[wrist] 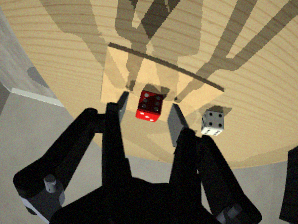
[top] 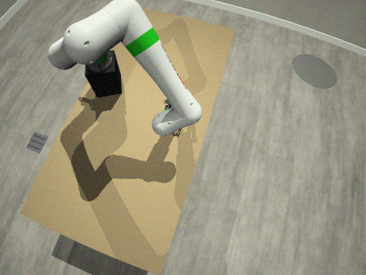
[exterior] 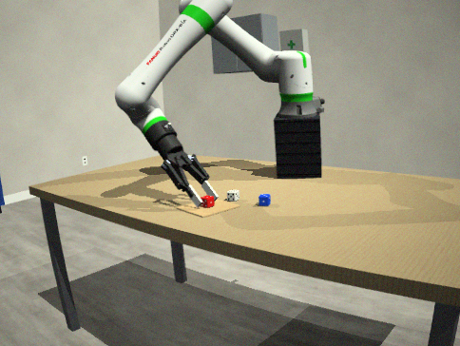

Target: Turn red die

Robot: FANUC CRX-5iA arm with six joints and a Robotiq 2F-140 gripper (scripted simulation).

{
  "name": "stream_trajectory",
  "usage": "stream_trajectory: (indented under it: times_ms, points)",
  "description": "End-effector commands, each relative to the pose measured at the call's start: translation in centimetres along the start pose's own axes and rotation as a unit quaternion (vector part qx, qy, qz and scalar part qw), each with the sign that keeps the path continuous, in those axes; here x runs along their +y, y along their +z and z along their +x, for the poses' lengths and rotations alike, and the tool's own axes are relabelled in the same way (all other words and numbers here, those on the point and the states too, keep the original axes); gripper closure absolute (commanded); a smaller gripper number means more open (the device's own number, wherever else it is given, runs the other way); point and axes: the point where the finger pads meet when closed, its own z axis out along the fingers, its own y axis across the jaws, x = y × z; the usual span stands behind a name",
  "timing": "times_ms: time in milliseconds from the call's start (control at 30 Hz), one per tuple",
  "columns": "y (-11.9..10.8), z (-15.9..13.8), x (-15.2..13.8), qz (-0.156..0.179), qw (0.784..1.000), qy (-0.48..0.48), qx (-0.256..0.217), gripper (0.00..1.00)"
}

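Observation:
The red die sits on the small tan mat near the table's front edge. In the wrist view the red die lies between my two fingers with a gap on each side. My gripper is open around the die, with its fingertips low by the mat. The white die sits just right of the mat and shows in the wrist view. The blue die lies further right on the table. In the top view the arm hides the dice.
The robot's black base block stands at the back of the table. The table's front edge runs close to the mat.

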Motion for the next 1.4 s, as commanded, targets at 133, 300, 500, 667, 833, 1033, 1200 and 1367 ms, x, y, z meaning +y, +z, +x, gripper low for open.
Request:
stream_trajectory:
  times_ms: [133,300,500,667,833,1033,1200,1367]
  points:
    - [0.0,0.0,0.0,0.000,1.000,0.000,0.000,0.60]
    - [-0.3,-0.3,0.0,0.000,1.000,0.000,0.000,0.60]
    - [-1.2,-1.2,0.0,0.000,1.000,0.000,0.000,0.60]
    - [-1.9,-1.9,0.0,0.000,1.000,0.000,0.000,0.60]
    - [-3.2,-3.2,0.0,0.000,1.000,0.000,0.000,0.60]
    - [-4.4,-4.4,0.0,0.000,1.000,0.000,0.000,0.60]
    - [-4.7,-4.7,0.0,0.000,1.000,0.000,0.000,0.60]
    - [-4.9,-4.9,0.0,0.000,1.000,0.000,0.000,0.60]
